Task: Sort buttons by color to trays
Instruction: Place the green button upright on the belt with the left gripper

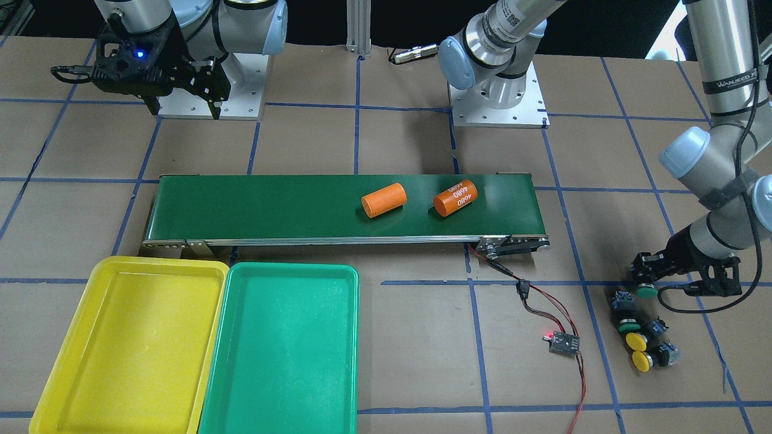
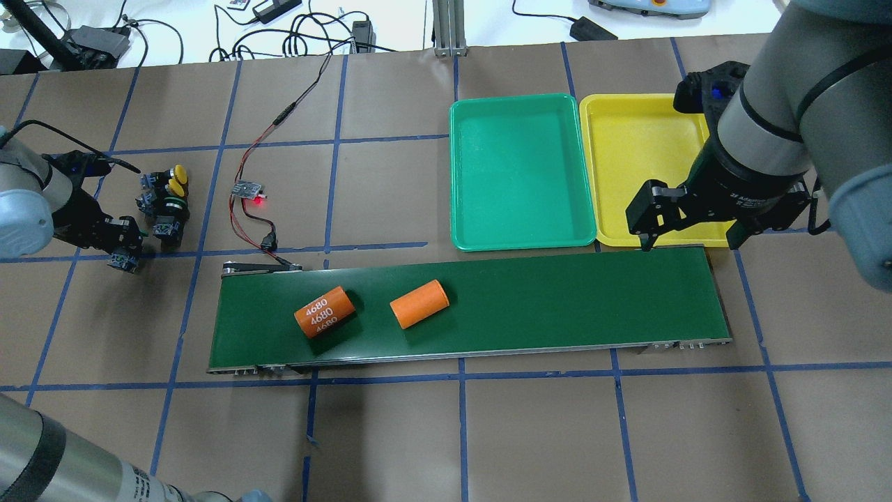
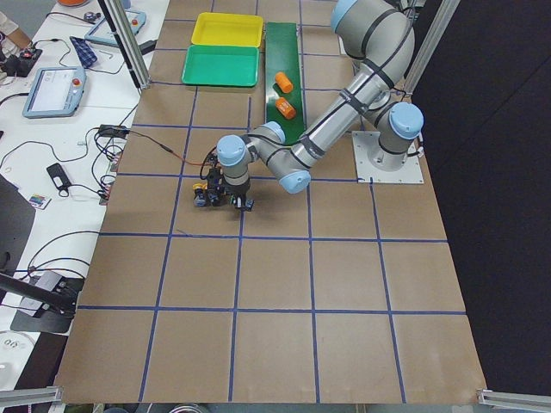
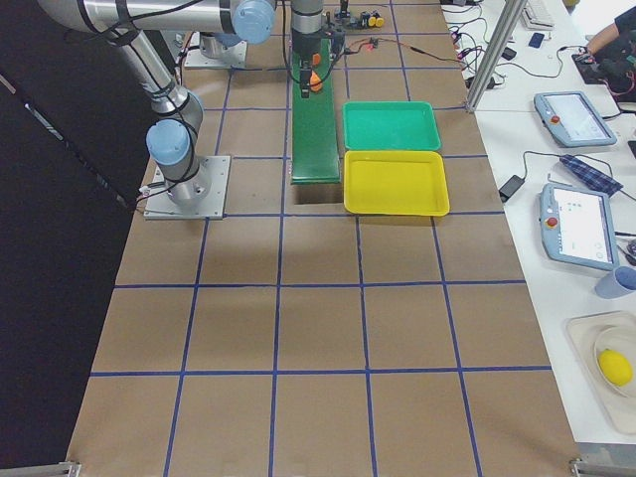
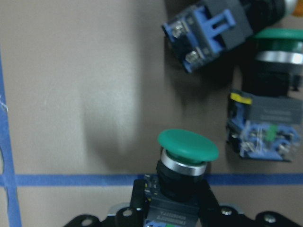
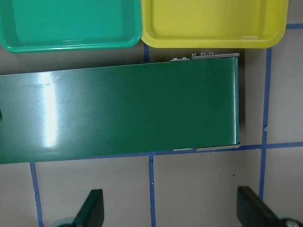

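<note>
So far: we had no button in the shallow yellow plastic tray (image 1: 132,343) or the shallow green plastic tray (image 1: 283,355).
Left gripper (image 5: 177,203): clamped on the black body of a green-capped push-button (image 5: 188,146), cap jutting forward.
Right gripper (image 6: 173,210): spread wide and empty, over the long dark-green conveyor belt (image 6: 118,113) by the trays.
Other buttons (image 1: 635,341): one green and two yellow, clustered just beside the held one.
Risk: we judged the lift could knock the neighbours, or the button could slip on the long carry, since the green tray lay well apart.
</note>
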